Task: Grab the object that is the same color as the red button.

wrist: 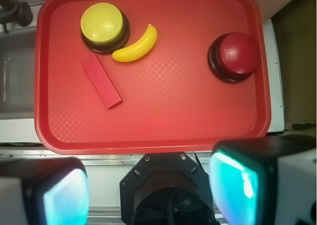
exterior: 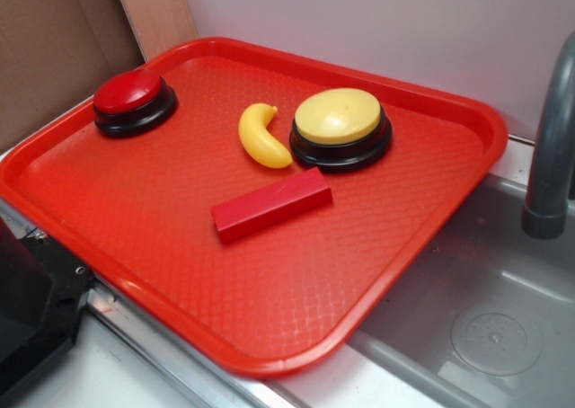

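Still pre-grasp: red block untouched on tray

Nothing is held yet. The gripper [wrist: 148,195] is seen in the wrist view high above the near edge of the tray [wrist: 148,136], its two pads spread wide at the bottom corners of the frame, so it is read as open and empty. The step in hand is judged to be the approach.

The red block [wrist: 101,81] is found lying flat on the tray's left part in the wrist view, just below the yellow button [wrist: 102,22] and beside the banana [wrist: 135,46], apart from both. The red button [wrist: 239,52] sits well apart on the opposite side.

Next, the gripper would need to be carried forward and to the left over the block, turned so the jaws cross its narrow width (it lies diagonally), then lowered.

The block is seen as a long, flat, plain-sided bar, smooth, nearly the tray's colour, so contrast is low.
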Controlling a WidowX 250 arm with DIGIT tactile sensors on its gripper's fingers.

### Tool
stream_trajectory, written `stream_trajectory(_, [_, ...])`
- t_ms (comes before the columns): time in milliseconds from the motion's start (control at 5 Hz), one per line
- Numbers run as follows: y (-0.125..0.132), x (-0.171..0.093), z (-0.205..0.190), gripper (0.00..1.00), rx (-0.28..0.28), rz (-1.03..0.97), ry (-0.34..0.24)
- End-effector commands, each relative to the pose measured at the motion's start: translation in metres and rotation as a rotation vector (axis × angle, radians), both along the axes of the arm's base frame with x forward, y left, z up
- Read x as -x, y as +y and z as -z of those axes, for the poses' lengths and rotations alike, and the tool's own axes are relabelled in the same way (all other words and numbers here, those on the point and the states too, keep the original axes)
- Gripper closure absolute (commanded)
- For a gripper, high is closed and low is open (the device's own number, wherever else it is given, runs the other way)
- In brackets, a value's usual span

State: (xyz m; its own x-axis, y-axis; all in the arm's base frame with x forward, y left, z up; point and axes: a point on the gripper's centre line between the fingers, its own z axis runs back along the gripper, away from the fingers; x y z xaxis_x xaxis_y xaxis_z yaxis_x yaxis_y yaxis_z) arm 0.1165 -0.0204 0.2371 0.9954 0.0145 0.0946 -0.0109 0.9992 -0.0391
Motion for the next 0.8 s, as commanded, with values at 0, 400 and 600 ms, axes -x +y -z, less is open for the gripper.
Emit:
stream_trajectory(0, [0.0,0.0,0.0,0.0,0.0,0.0,0.0])
stream_trajectory(400, [-0.023,-0.041,0.054,0.0,-0.058,0.195,-0.013])
stream_trajectory(600, [-0.037,-0.056,0.081,0.0,0.006,0.298,0.022])
